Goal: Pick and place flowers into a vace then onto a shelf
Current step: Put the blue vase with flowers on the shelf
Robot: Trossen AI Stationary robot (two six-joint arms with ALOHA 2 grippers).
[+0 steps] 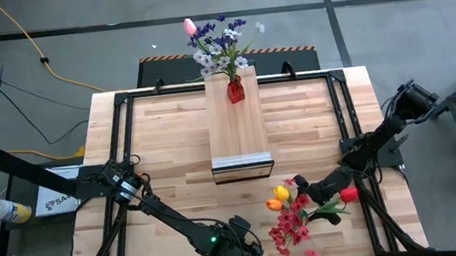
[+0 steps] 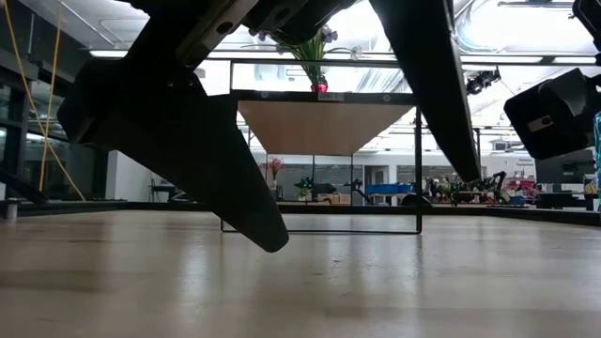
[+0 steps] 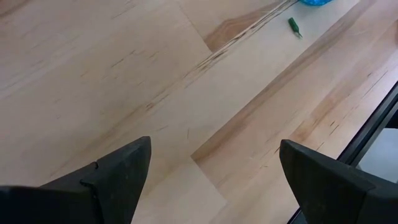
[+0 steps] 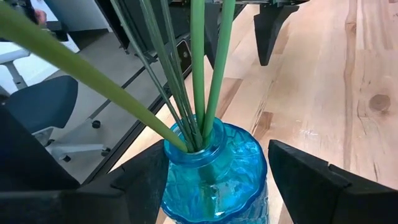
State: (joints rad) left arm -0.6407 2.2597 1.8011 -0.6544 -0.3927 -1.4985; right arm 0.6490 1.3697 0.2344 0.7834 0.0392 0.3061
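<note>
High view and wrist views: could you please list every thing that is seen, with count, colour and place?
table: one, pale wood, under everything.
shelf: one, pale wood, table centre.
red vase: one, red, shelf's far end.
far flowers: one bunch, pink, purple, white, in red vase.
blue vase: one, blue, near right.
near flowers: one bunch, orange, yellow, red, green stems in blue vase.
green scrap: one, green, on table.
left tool: open, near edge.
right tool: part open around blue vase.

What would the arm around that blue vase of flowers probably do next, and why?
Probably grip, then lift. The right gripper sits around the blue vase, which already holds the flowers, yet it is still down on the table, off the shelf, where a red vase already stands. The left gripper waits open nearby.
</note>
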